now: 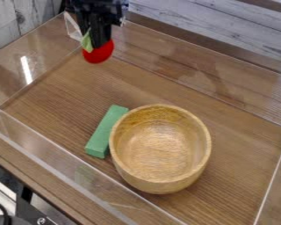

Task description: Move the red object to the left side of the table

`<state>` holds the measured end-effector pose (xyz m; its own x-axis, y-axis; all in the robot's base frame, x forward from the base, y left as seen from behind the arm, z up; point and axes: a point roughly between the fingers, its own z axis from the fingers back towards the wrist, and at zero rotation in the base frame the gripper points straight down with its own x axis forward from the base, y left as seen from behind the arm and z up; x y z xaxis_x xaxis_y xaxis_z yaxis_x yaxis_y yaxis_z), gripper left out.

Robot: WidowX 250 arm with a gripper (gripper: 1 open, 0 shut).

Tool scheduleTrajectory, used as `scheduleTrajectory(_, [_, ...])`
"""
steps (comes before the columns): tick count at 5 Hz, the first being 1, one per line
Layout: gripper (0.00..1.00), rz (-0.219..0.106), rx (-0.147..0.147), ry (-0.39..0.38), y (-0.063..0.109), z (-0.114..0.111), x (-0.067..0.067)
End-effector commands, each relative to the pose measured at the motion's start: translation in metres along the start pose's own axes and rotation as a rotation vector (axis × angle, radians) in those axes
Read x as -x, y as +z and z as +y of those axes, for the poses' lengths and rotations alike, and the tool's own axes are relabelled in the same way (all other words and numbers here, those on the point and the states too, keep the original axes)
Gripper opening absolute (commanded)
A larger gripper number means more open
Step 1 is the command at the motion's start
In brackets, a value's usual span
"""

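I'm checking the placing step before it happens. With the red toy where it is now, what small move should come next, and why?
Probably a short, straight descent. The gripper is shut on the red object, hanging above the table near its left acrylic wall, well away from the wooden bowl and green block. The wood below looks bare, so lowering before opening should avoid a drop.

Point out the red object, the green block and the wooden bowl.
red object (98,52), camera view, its rounded red body.
green block (106,131), camera view, middle of its top face.
wooden bowl (163,114), camera view, its far rim.
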<state>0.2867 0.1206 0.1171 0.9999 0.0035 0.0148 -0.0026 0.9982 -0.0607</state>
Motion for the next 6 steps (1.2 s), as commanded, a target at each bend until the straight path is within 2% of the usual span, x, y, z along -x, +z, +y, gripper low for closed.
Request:
scheduleTrajectory(1, [0.00, -0.045, -0.030, 0.029, 0.002, 0.012, -0.011])
scheduleTrajectory(2, [0.00, -0.044, -0.029, 0.057, -0.002, 0.020, -0.012])
scheduleTrajectory(4, [0.00, -0.021, -0.037, 0.169, -0.019, 0.041, -0.007])
scheduleTrajectory(6, [0.00, 0.000, -0.029, 0.203, -0.043, 0.070, 0.000])
